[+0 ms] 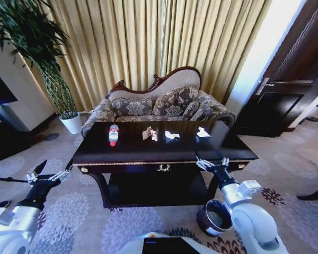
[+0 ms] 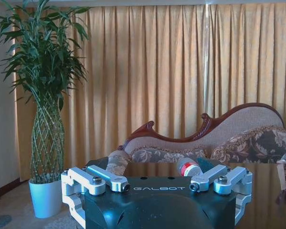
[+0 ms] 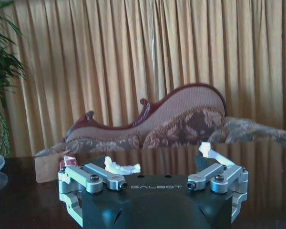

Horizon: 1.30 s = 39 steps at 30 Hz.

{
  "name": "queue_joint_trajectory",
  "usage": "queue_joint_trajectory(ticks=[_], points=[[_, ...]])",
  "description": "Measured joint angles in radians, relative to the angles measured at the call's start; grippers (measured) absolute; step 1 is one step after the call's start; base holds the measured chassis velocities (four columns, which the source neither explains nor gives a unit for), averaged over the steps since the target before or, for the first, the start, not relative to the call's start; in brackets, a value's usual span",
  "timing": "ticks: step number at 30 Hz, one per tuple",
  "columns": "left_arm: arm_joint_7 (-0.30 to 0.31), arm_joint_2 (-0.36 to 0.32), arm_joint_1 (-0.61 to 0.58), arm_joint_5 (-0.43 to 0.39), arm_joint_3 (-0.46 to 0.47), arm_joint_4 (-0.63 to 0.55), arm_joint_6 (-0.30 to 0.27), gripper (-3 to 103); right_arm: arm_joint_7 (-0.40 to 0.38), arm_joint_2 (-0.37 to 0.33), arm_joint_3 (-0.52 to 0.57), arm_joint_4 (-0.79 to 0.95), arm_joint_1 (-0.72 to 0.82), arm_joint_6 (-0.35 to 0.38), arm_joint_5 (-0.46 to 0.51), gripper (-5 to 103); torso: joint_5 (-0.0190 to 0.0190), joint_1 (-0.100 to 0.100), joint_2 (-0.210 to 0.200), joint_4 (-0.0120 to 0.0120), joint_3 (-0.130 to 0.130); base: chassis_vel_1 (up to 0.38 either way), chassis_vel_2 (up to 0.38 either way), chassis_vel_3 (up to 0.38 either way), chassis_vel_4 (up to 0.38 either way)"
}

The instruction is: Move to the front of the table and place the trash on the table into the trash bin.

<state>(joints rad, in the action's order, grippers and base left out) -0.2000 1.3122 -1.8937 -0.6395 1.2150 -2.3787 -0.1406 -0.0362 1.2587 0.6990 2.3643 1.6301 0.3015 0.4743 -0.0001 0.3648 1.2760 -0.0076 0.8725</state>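
The dark glossy table (image 1: 148,152) stands straight ahead. On it lie the trash pieces: a clear bottle (image 1: 113,134) with a red label, a small tan-and-white carton (image 1: 150,133) and two white paper scraps (image 1: 171,135) (image 1: 202,132). The round dark trash bin (image 1: 214,217) sits on the carpet by the table's front right leg, beside my right arm. My left gripper (image 1: 50,173) is open, off the table's front left corner. My right gripper (image 1: 213,162) is open at the front right edge. The right wrist view shows the carton (image 3: 50,167) and a scrap (image 3: 121,167). The left wrist view shows the bottle (image 2: 188,168).
A patterned sofa (image 1: 159,103) stands behind the table before gold curtains. A tall plant in a white pot (image 1: 71,123) is at the back left. Dark furniture (image 1: 0,95) lines the left wall. A dark door (image 1: 286,95) is on the right. Flowered carpet surrounds the table.
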Motion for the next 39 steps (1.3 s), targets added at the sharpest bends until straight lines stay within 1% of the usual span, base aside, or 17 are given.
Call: queue_joint_trajectory(ticks=[2, 3, 7, 8, 11, 13, 16, 17, 21, 22, 25, 26, 28, 30, 31, 35, 39], points=[[-0.004, 0.005, -0.008, 0.0, 0.003, 0.0, 0.003, 100, -0.022, -0.032, -0.013, -0.029, -0.035, 0.031, 0.019, 100, 0.0002, -0.002, 0.001, 0.0001, -0.001, 0.0, 0.0, 0.0, 0.0], [-0.004, 0.005, -0.008, 0.0, 0.003, 0.0, 0.003, 100, -0.022, -0.032, -0.013, -0.029, -0.035, 0.031, 0.019, 100, 0.0002, -0.002, 0.001, 0.0001, -0.001, 0.0, 0.0, 0.0, 0.0], [-0.005, 0.014, -0.023, 0.0, 0.01, -0.005, 0.005, 100, -0.064, -0.093, -0.042, -0.125, -0.15, 0.074, 0.083, 100, 0.0003, -0.002, 0.001, 0.0002, -0.001, 0.0, 0.0, 0.0, 0.0], [-0.005, 0.014, -0.023, 0.0, 0.01, -0.005, 0.005, 100, -0.064, -0.093, -0.042, -0.125, -0.15, 0.074, 0.083, 100, 0.0003, -0.002, 0.001, 0.0002, -0.001, 0.0, 0.0, 0.0, 0.0], [-0.005, 0.017, -0.034, -0.005, 0.023, -0.009, 0.005, 100, -0.092, -0.129, -0.088, -0.205, -0.262, 0.099, 0.111, 100, 0.0004, -0.001, 0.0, 0.0003, 0.0, 0.0, 0.0, 0.0, 0.0], [-0.005, 0.017, -0.037, -0.007, 0.028, -0.009, 0.005, 100, -0.098, -0.138, -0.107, -0.229, -0.293, 0.103, 0.114, 100, 0.0002, -0.001, 0.0, 0.0003, 0.0, 0.0, 0.0, 0.0, 0.0], [-0.007, 0.018, -0.045, -0.016, 0.041, -0.009, 0.006, 100, -0.118, -0.164, -0.166, -0.306, -0.384, 0.12, 0.124, 100, 0.0001, -0.001, 0.0, 0.0002, 0.0, 0.0, 0.0, 0.0, 0.0], [-0.007, 0.018, -0.045, -0.016, 0.041, -0.009, 0.006, 100, -0.118, -0.164, -0.166, -0.306, -0.384, 0.12, 0.124, 100, 0.0001, -0.001, 0.0, 0.0002, 0.0, 0.0, 0.0, 0.0, 0.0], [-0.007, 0.028, -0.05, -0.019, 0.047, -0.009, 0.006, 100, -0.13, -0.196, -0.237, -0.429, -0.508, 0.123, 0.129, 100, 0.0002, -0.001, 0.0, 0.0001, 0.0, 0.0, 0.0, 0.0, 0.0], [-0.007, 0.028, -0.05, -0.019, 0.047, -0.009, 0.006, 100, -0.13, -0.196, -0.237, -0.429, -0.508, 0.123, 0.129, 100, 0.0002, -0.001, 0.0, 0.0001, 0.0, 0.0, 0.0, 0.0, 0.0], [-0.008, 0.04, -0.051, -0.019, 0.047, -0.009, 0.006, 100, -0.138, -0.219, -0.286, -0.534, -0.635, 0.123, 0.138, 100, 0.0001, -0.001, 0.0, 0.0004, 0.0, 0.0, 0.0, 0.0, 0.0], [-0.008, 0.04, -0.051, -0.019, 0.047, -0.009, 0.006, 100, -0.138, -0.219, -0.286, -0.534, -0.635, 0.123, 0.138, 100, 0.0001, -0.001, 0.0, 0.0004, 0.0, 0.0, 0.0, 0.0, 0.0], [-0.008, 0.045, -0.051, -0.019, 0.046, -0.01, 0.006, 100, -0.162, -0.226, -0.318, -0.587, -0.704, 0.129, 0.152, 100, 0.0003, -0.001, 0.0, 0.0003, 0.0, 0.0, 0.0, 0.0, 0.0], [-0.007, 0.05, -0.049, -0.019, 0.046, -0.009, 0.006, 100, -0.192, -0.229, -0.349, -0.631, -0.764, 0.159, 0.177, 100, 0.0002, -0.001, 0.0, 0.0003, 0.0, 0.0, 0.0, 0.0, 0.0], [-0.007, 0.05, -0.049, -0.019, 0.046, -0.009, 0.006, 100, -0.192, -0.229, -0.349, -0.631, -0.764, 0.159, 0.177, 100, 0.0002, -0.001, 0.0, 0.0003, 0.0, 0.0, 0.0, 0.0, 0.0], [-0.007, 0.053, -0.047, -0.019, 0.048, -0.004, 0.006, 100, -0.235, -0.227, -0.389, -0.695, -0.839, 0.208, 0.19, 100, 0.0001, -0.001, 0.0, 0.0002, 0.0, 0.0, 0.0, 0.0, 0.0], [-0.007, 0.056, -0.045, -0.019, 0.048, -0.003, 0.006, 100, -0.255, -0.223, -0.409, -0.747, -0.885, 0.22, 0.183, 100, 0.0001, -0.001, 0.0, 0.0001, 0.0, 0.0, 0.0, 0.0, 0.0]])
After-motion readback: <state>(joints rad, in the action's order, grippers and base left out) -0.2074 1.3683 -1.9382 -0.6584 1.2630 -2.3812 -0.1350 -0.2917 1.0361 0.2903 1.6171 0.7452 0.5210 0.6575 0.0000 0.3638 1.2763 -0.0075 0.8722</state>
